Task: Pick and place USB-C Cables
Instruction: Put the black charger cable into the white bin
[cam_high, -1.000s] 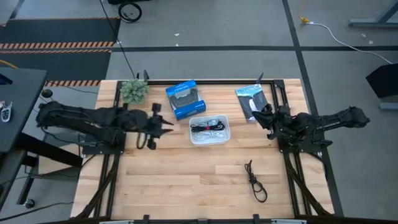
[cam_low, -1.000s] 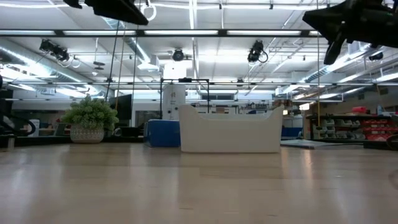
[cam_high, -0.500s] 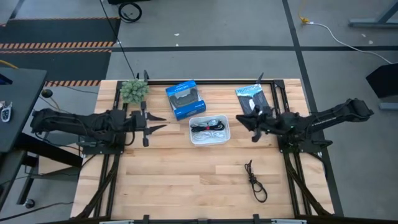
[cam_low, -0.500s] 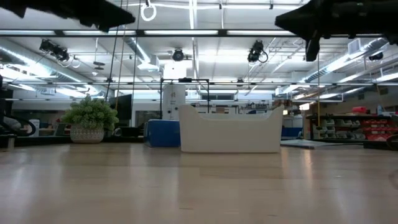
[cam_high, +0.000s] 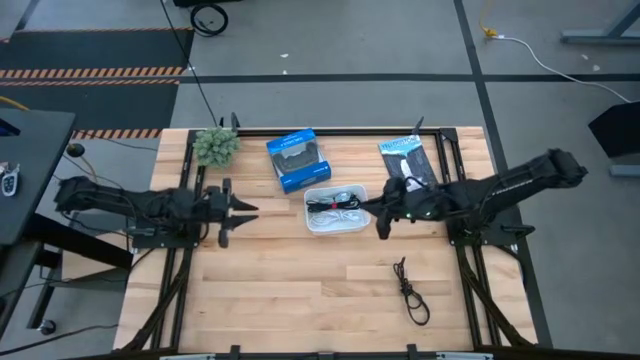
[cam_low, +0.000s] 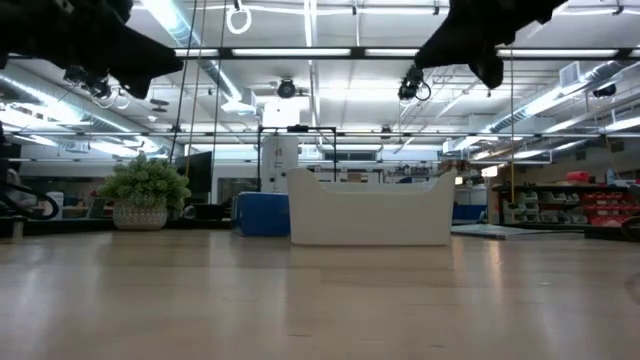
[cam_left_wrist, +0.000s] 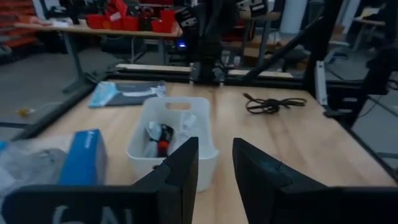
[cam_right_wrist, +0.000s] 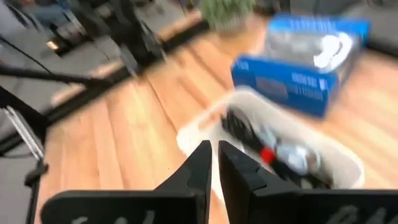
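Observation:
A white bin (cam_high: 335, 208) stands mid-table and holds a white cable and a black cable with a red band (cam_right_wrist: 267, 152), also seen in the left wrist view (cam_left_wrist: 163, 134). One dark cable (cam_high: 410, 290) lies loose on the wood near the table's near right part (cam_left_wrist: 270, 104). My right gripper (cam_high: 380, 217) hovers in the air just right of the bin, fingers together (cam_right_wrist: 213, 155). My left gripper (cam_high: 245, 210) hovers left of the bin, holding nothing, with a narrow gap between its fingers (cam_left_wrist: 216, 165).
A blue box (cam_high: 297, 160) sits behind the bin, a black-and-white packet (cam_high: 405, 160) at the far right, and a small potted plant (cam_high: 215, 145) at the far left. Black frame rails run along both table sides. Bare wood stretches across the near half.
My right gripper has swung toward the table's left, from beside the packet up to the bin's right side. My left gripper has drawn back toward the table's left edge, away from the bin. The cables and bin have stayed put.

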